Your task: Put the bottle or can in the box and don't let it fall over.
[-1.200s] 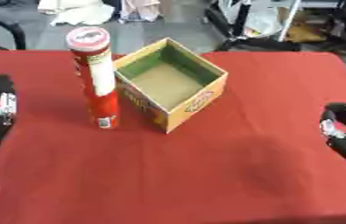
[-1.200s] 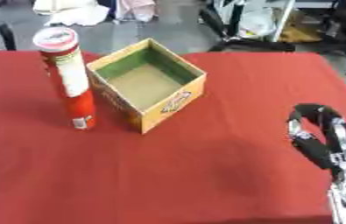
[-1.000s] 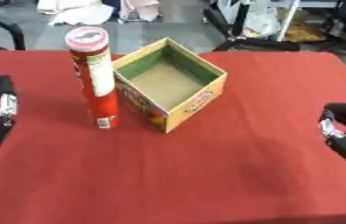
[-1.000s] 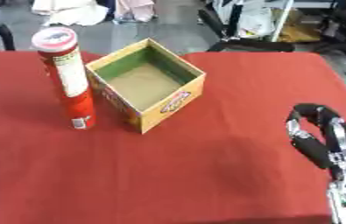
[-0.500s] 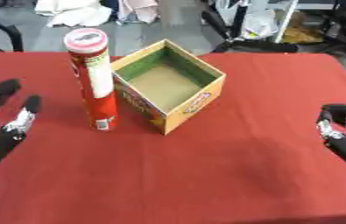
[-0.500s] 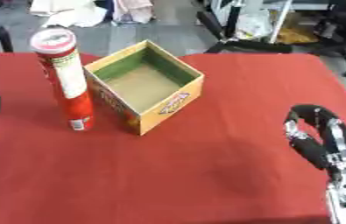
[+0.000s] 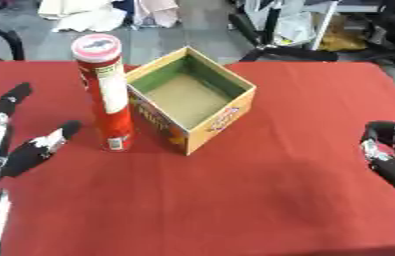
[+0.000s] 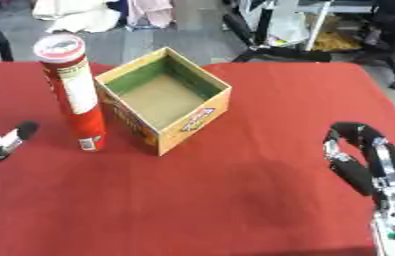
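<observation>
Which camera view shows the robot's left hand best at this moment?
The left eye view: the left hand shows there with straight, spread fingers reaching toward the red can. The right eye view shows only its fingertips at the left edge.

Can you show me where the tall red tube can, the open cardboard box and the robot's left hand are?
Tall red cylindrical can (image 7: 109,95), left eye view, middle of its side.
Open yellow cardboard box (image 7: 222,117), left eye view, its outer right wall.
Black left hand (image 7: 34,150), left eye view, on its thumb.

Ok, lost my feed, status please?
Left hand open beside can, no contact. Right hand curled, idle. Can upright outside box. Nothing between.
</observation>
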### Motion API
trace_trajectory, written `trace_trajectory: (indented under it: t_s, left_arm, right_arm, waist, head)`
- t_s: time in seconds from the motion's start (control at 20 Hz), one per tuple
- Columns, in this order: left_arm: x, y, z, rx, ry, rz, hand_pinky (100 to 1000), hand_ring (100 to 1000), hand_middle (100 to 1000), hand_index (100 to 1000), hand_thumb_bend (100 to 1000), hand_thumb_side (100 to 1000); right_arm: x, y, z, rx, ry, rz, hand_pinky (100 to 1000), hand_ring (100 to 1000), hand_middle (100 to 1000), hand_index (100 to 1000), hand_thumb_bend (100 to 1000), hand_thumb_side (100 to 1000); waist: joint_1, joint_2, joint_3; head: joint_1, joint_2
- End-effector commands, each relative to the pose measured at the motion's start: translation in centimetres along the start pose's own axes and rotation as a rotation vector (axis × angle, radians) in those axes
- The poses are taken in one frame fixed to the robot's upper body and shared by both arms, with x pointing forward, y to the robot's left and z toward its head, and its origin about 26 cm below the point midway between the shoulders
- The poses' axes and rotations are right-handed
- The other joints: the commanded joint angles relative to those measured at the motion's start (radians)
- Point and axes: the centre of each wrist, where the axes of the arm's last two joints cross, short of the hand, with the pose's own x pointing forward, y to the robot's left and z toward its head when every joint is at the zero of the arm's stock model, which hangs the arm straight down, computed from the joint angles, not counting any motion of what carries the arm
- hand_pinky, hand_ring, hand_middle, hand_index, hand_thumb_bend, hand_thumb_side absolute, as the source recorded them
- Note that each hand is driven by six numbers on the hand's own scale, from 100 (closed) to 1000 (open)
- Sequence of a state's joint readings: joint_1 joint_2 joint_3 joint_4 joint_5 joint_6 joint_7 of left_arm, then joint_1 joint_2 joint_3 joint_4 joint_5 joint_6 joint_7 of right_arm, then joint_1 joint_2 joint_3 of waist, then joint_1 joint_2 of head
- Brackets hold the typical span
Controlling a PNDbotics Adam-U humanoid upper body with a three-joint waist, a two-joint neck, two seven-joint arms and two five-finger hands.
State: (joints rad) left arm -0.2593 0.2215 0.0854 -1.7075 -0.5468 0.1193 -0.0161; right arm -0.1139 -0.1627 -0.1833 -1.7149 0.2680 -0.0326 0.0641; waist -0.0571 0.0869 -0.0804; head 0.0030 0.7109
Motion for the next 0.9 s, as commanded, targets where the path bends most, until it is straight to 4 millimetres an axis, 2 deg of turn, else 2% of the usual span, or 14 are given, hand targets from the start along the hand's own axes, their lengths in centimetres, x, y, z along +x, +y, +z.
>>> trace_trajectory:
  t_s: [0.05, 0.3, 0.65, 0.9]
  left_arm:
    - [0.1, -0.3, -1.4, 0.007, -0.001, -0.018, 997, 952, 866, 970, 752, 702]
    - [-0.1, -1.7, -3.4, 0.013, 0.03, -0.006, 997, 948, 860, 963, 714, 705]
    - [0.8, -3.1, -5.7, -0.032, -0.011, -0.015, 997, 948, 859, 958, 781, 722]
    - [0.8, -4.1, -6.5, -0.114, -0.022, -0.022, 999, 950, 860, 955, 774, 731]
  right_arm:
    - [0.5, -0.5, -0.3, 0.003, -0.022, 0.01, 893, 788, 739, 682, 100, 345]
    - [0.4, -0.4, -0.3, 0.006, -0.019, 0.008, 893, 789, 740, 682, 100, 350]
    - [0.4, -0.3, -0.2, 0.011, -0.016, 0.004, 894, 789, 741, 682, 100, 360]
    - [0.3, -0.3, -0.2, 0.011, -0.014, 0.002, 894, 789, 741, 682, 100, 368]
  waist:
    - [0.002, -0.016, -0.003]
    - [0.001, -0.018, -0.007]
    - [0.0, -0.02, -0.013]
    - [0.0, -0.021, -0.016]
  head:
    - [0.005, -0.005]
    - [0.01, -0.002]
    - [0.019, 0.003]
    - [0.021, 0.005]
